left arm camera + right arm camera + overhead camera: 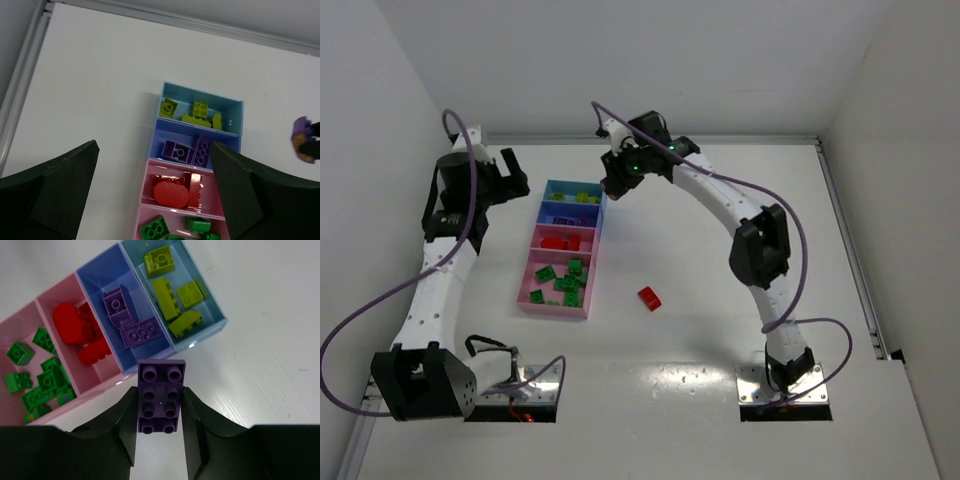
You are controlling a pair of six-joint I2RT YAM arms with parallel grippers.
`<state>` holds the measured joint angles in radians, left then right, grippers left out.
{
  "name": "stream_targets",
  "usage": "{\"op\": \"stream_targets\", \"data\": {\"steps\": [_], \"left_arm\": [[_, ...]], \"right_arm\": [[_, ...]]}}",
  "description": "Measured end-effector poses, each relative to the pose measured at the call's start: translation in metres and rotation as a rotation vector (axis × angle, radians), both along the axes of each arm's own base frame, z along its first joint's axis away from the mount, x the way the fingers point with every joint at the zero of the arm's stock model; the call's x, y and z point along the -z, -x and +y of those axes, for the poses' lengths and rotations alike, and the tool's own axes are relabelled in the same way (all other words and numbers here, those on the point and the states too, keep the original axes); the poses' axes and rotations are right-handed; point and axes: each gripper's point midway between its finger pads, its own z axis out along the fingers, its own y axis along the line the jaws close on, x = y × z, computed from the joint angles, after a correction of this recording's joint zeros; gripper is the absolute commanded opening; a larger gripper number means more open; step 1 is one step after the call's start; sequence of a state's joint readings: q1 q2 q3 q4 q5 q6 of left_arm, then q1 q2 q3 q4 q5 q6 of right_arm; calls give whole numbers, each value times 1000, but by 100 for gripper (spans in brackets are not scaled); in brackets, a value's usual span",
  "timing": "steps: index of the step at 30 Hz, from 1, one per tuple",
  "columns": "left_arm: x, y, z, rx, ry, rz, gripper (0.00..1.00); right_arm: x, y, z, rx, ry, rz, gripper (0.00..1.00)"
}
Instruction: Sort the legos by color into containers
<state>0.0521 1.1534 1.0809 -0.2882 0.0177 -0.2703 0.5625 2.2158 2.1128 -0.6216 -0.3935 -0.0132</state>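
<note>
The containers (528, 296) lie in a row at centre left. The light blue one holds lime legos (170, 297), the blue one purple legos (127, 315), the small pink one red legos (75, 327) and the large pink one green legos (42, 375). My right gripper (160, 390) is shut on a purple lego (161, 396), held above the table just beside the blue compartment's edge. It also shows in the top view (617, 185). My left gripper (155, 147) hangs open over the table, left of the row, with nothing between its fingers (65, 185). One red lego (649, 298) lies loose on the table.
White walls close in the table on the left and at the back, with a metal rail (20, 85) along the left edge. Both arm bases (515, 385) are bolted at the near edge. Cables loop from each arm.
</note>
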Motion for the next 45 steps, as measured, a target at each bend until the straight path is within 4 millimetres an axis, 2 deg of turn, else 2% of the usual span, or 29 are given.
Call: {"op": "stream_targets", "data": {"steps": [5, 9, 13, 21, 22, 23, 26, 27, 28, 31, 36, 39, 42, 45], "left_arm": [[-7, 7, 24, -28, 53, -18, 100], [-3, 10, 26, 6, 97, -8, 100], [5, 9, 30, 34, 134, 12, 100], [28, 6, 30, 76, 193, 76, 100], [29, 6, 29, 84, 197, 77, 100], [28, 6, 28, 92, 200, 76, 100], [28, 7, 28, 104, 202, 74, 100], [28, 7, 27, 107, 202, 73, 100], [28, 7, 27, 109, 203, 73, 100], [27, 7, 25, 119, 207, 72, 100], [27, 8, 23, 134, 212, 72, 100], [28, 10, 21, 142, 213, 73, 100], [30, 15, 19, 146, 211, 72, 100], [33, 21, 16, 155, 206, 70, 100]], "right_arm": [[34, -6, 43, -21, 24, -18, 0], [53, -6, 62, -31, 53, -41, 0], [65, -8, 77, -45, 68, -71, 0], [77, 4, 100, -90, 93, -105, 2], [79, 7, 103, -97, 96, -105, 6], [81, 10, 105, -101, 101, -106, 19], [89, 15, 110, -108, 117, -109, 38], [90, 16, 112, -112, 120, -109, 51], [91, 18, 113, -114, 123, -110, 55], [93, 17, 113, -111, 134, -119, 66], [94, 14, 107, -91, 155, -126, 68], [90, 19, 94, -79, 179, -110, 68], [64, 40, 67, -73, 197, -89, 68], [17, 73, 25, -61, 185, -88, 68]]}}
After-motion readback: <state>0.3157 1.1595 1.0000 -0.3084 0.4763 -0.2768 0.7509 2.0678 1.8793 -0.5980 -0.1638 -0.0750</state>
